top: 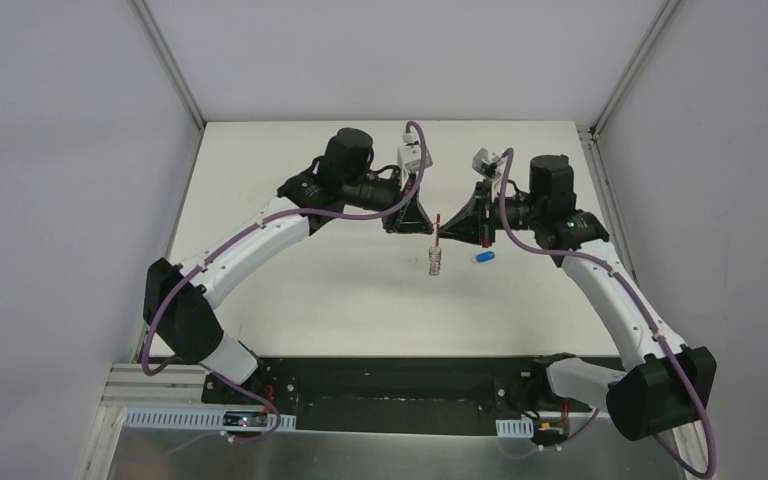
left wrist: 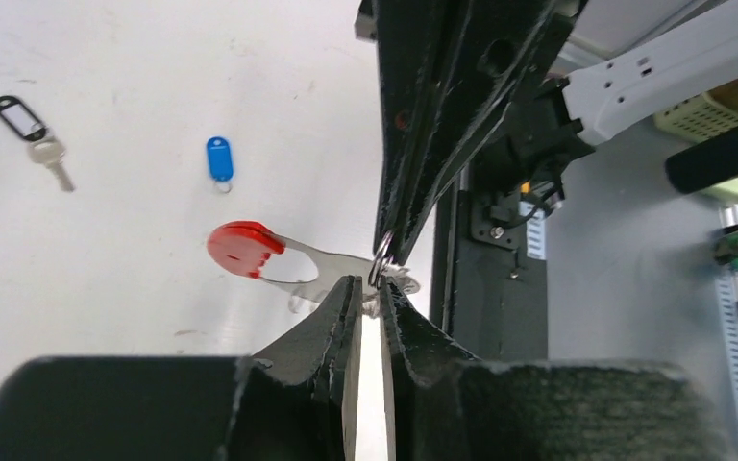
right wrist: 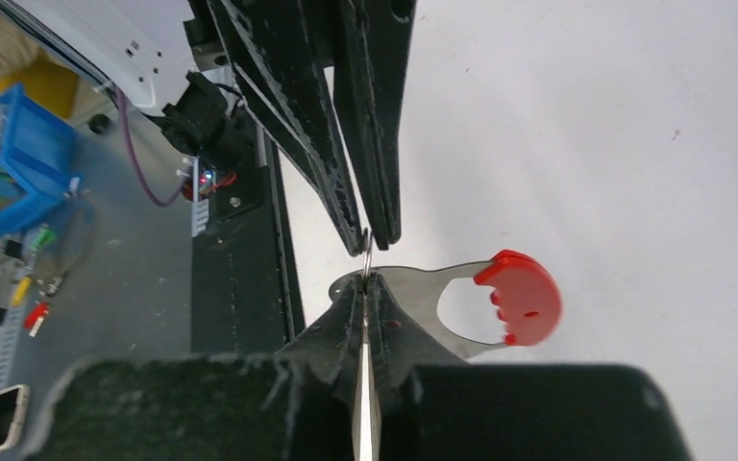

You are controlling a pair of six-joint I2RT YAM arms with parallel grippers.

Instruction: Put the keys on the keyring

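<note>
- The left gripper (left wrist: 367, 288) is slightly open around the keyring (left wrist: 322, 257), and the right gripper (right wrist: 363, 286) is clamped on it from the opposite side. The right gripper alone holds it up off the table (left wrist: 154, 58), with its red head sticking out sideways.
- Neither key is threaded. In the left wrist view the blue key (left wrist: 218, 160) lies flat at 12 o'clock from the red head, and the silver key (left wrist: 34, 130) at 10 o'clock, well apart.
- My main worry is that only the right hand holds the keyring. To fetch a key I must use the left, and the remaining pinch is narrow, so the keyring could swing or slip out.
- The two sets of fingertips sit almost touching around the small ring (right wrist: 367, 252). A slight misjudged move could knock them together or twist the ring out of the right gripper's grip.
- If the arms pull apart unevenly, the ring may bend or snap free and drop.
- Both keys look tiny and lie flat, so a pinch from above may skid them away rather than lift them.
</note>
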